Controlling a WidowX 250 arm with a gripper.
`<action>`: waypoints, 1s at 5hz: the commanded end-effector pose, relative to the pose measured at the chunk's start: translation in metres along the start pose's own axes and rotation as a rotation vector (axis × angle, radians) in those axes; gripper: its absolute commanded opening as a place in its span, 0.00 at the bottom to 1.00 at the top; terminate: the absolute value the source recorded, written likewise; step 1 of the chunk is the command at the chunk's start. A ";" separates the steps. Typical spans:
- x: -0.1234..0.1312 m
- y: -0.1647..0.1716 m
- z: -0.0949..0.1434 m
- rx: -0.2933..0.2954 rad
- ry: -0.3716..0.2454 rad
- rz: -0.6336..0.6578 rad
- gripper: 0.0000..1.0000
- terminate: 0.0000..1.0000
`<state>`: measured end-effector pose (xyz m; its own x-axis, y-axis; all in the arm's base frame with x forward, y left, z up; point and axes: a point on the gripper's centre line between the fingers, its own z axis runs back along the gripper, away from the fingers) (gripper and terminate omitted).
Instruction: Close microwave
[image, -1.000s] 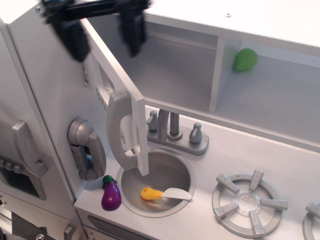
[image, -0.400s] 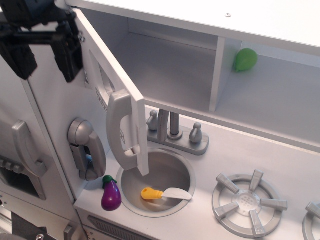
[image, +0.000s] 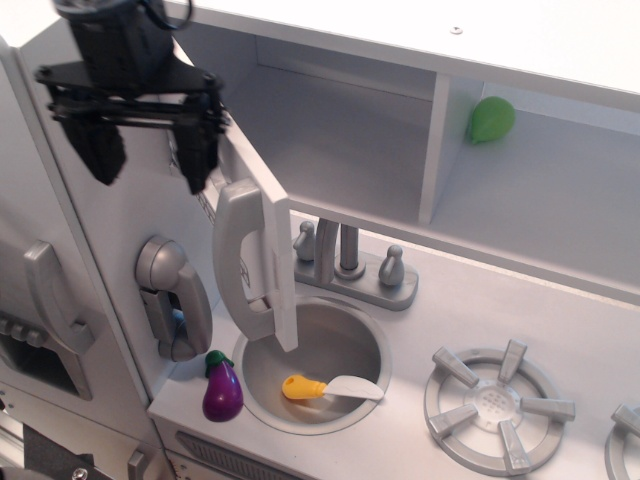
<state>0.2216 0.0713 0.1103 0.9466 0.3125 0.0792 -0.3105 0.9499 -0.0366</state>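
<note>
A: Nearest the camera, what's there?

B: A purple eggplant (image: 222, 388) on the counter's front edge, just beside the sink (image: 262, 398). In the sink lies a toy knife with a yellow handle. Right of it, a grey burner (image: 499, 404).

A: And the microwave?

B: The microwave (image: 340, 140) sits above the sink, its door (image: 262, 240) swung out toward the camera, wide open. The tall grey handle (image: 240, 258) hangs over the sink's left rim.

A: The gripper?

B: The gripper (image: 150, 155) hangs at upper left, in front of the door's outer face. Its two black fingers (image: 197, 152) point down and stand well spread, with nothing between them. Whether the right finger touches the door, I cannot tell; it overlaps the door's edge.

A: Farther back?

B: A faucet (image: 347, 260) behind the sink, and a green pear (image: 490, 119) in the cubby right of the microwave.
</note>
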 end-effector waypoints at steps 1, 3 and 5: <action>0.019 -0.014 -0.011 0.011 -0.056 0.030 1.00 0.00; 0.039 -0.046 -0.022 -0.020 -0.082 0.084 1.00 0.00; 0.052 -0.064 -0.021 -0.051 -0.145 0.115 1.00 0.00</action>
<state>0.2841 0.0180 0.0776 0.8884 0.4242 0.1756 -0.4132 0.9055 -0.0968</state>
